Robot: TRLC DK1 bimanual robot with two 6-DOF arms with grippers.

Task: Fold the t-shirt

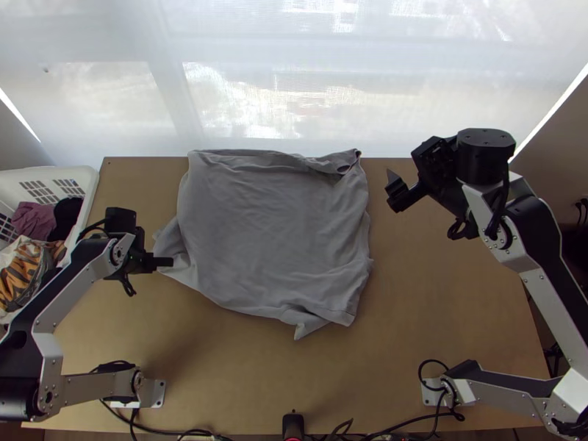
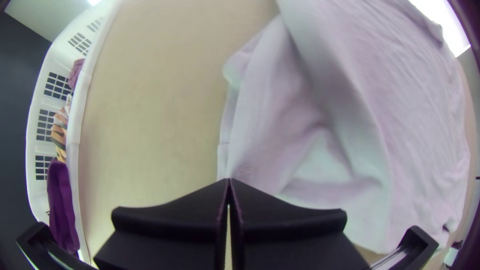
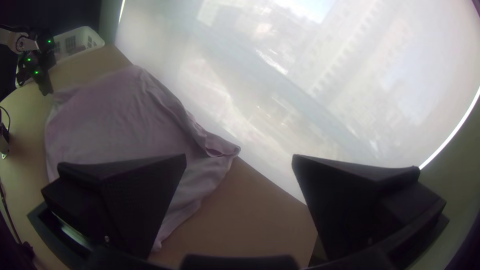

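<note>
Shirt (image 1: 272, 228) lies in the middle of the table (image 1: 242, 375), mostly spread, with loose folds at its left and near edges and a small dark opening at its far right corner. Its outline is nearly square, so I cannot name a clear long axis. The left gripper (image 2: 229, 180) is the nearer one: it is at the left edge, beside the loose flap, and its fingers are pressed together, with the shirt's edge pinched between them. From these fingers the main part of the shirt goes to the right. The right gripper (image 3: 239, 156) is to the right of the shirt and apart from it, its fingers spread wide; for it the far right corner is the closest part. The far edge of the shirt is close to the table's far edge, and the basket (image 1: 73, 174) limits the left side, so folding seems to have more room toward the near side and the right.
</note>
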